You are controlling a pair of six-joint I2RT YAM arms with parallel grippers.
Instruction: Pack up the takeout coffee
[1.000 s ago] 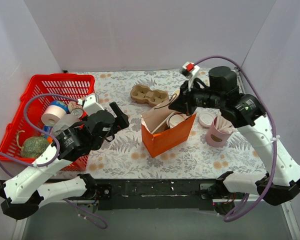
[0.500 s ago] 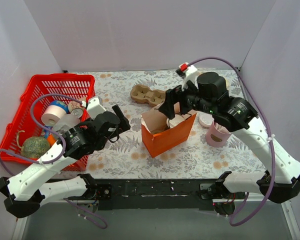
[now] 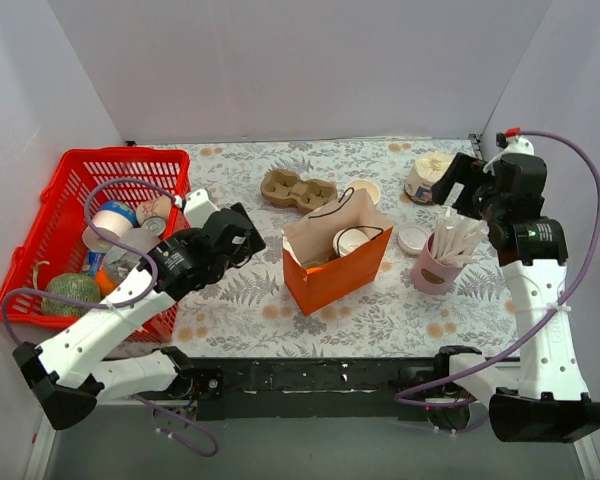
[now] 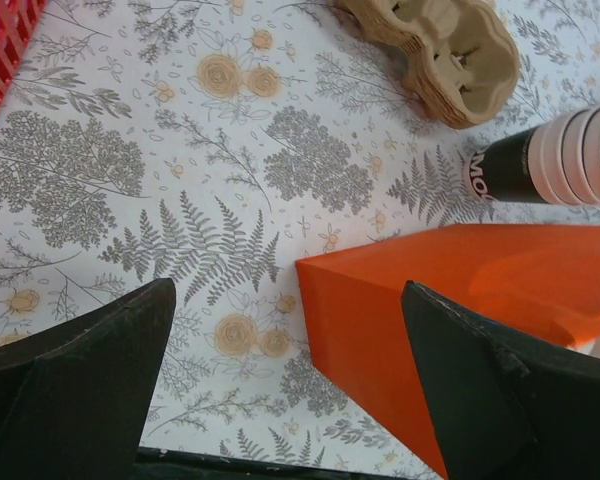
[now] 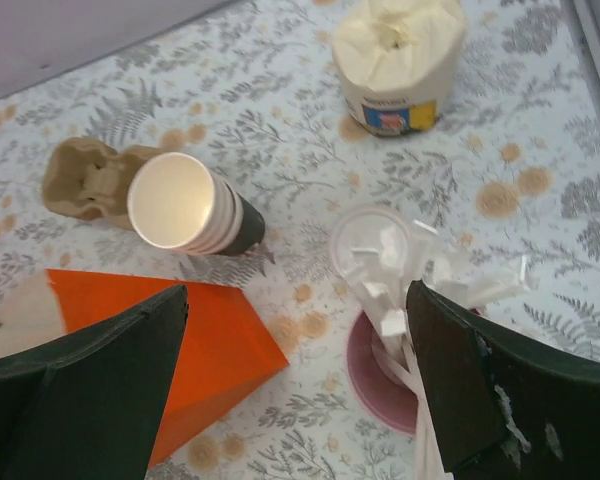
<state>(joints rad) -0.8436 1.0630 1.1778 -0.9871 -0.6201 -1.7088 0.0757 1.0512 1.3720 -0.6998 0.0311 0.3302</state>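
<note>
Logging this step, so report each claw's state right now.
Left claw: open, holding nothing.
Right claw: open, holding nothing.

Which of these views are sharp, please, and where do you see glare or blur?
Top external: evenly lit, sharp, soft shadow beside the orange bag. Left wrist: cloth crisp, the near black fingers blurred. Right wrist: bright glare inside the stacked cups.
</note>
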